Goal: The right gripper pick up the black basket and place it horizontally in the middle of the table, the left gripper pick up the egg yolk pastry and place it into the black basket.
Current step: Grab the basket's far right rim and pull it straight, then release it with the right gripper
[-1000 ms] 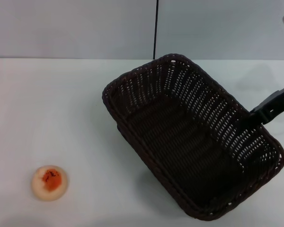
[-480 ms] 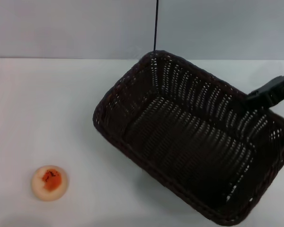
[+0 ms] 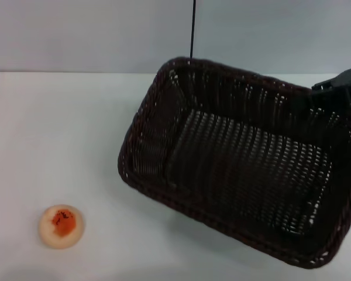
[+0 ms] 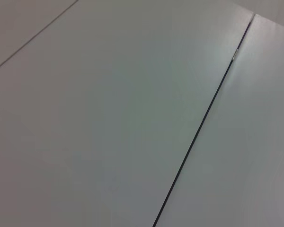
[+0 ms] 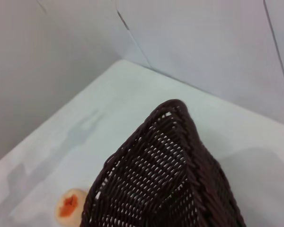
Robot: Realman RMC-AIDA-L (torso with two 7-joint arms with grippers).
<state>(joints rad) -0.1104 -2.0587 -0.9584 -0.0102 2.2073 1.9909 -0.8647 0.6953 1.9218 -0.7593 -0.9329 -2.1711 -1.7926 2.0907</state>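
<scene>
The black basket [image 3: 240, 170] hangs tilted above the right half of the white table [image 3: 58, 129], its open side facing me. My right gripper [image 3: 332, 92] is shut on the basket's far right rim and carries it. The basket's corner fills the lower part of the right wrist view [image 5: 165, 189]. The egg yolk pastry [image 3: 61, 226] lies on the table at the front left, well apart from the basket; it also shows in the right wrist view [image 5: 70, 208]. My left gripper is out of view; the left wrist view shows only a grey wall.
A grey panelled wall [image 3: 93, 35] with a dark vertical seam [image 3: 192, 29] stands behind the table. The table's left half holds only the pastry.
The right gripper has moved up and back with the basket. The basket has turned so its long side runs more across the table. The pastry has not moved.
</scene>
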